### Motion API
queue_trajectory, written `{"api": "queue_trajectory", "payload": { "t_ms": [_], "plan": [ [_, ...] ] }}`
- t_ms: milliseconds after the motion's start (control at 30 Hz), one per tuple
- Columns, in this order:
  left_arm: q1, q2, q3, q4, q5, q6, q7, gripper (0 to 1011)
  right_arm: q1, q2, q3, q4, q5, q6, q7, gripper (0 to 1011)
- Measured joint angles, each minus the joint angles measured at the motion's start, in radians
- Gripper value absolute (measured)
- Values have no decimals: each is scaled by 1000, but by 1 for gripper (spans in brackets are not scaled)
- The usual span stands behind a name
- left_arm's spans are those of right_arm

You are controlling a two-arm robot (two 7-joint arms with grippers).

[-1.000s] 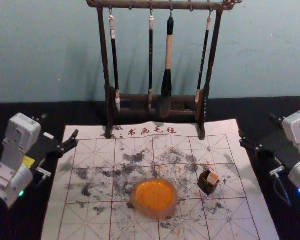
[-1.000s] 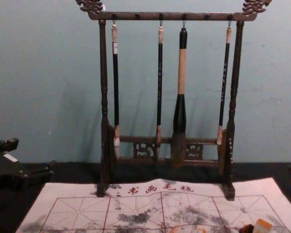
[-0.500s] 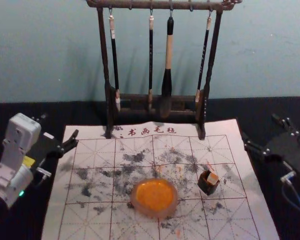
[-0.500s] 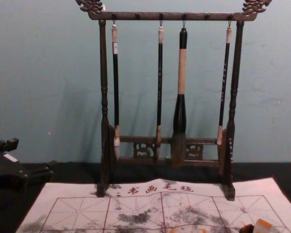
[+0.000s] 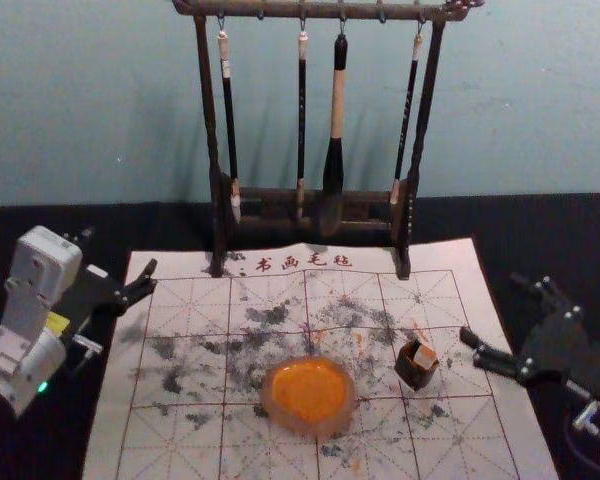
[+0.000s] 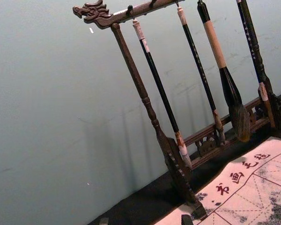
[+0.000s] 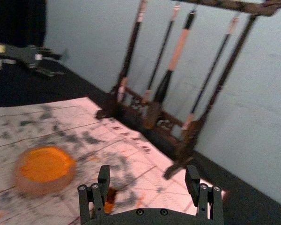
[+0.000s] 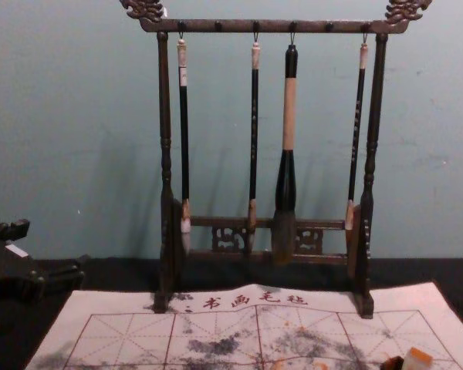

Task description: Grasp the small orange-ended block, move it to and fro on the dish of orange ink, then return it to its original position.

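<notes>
The small orange-ended block stands in a dark little holder on the right part of the paper mat; the chest view catches the block at its lower edge. To the holder's left lies the round dish of orange ink. My right gripper is open above the mat's right edge, to the right of the holder and apart from it. In the right wrist view, my right gripper has nothing between its fingers, and one finger partly covers the holder and block. My left gripper is parked open at the mat's left side.
A dark wooden rack with several hanging brushes stands at the mat's back edge. The ink-stained mat lies on a black-covered table, with a pale wall behind.
My right gripper has moved forward over the table, inward to the left and lower in the head view, closer to the holder. The left arm, block and dish have stayed put.
</notes>
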Motion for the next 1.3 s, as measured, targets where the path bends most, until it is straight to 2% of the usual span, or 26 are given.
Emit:
{"api": "queue_trajectory", "payload": {
  "t_ms": [467, 767, 1300],
  "plan": [
    [0, 0, 0, 0, 0, 0, 0, 1001, 8, -14, -38, 16, -34, 19, 99, 1000],
    [0, 0, 0, 0, 0, 0, 0, 1001, 54, -48, -63, 51, -55, 105, 148, 1000],
    [0, 0, 0, 0, 0, 0, 0, 1001, 111, -111, -61, 108, -73, 188, 187, 1000]
  ]
}}
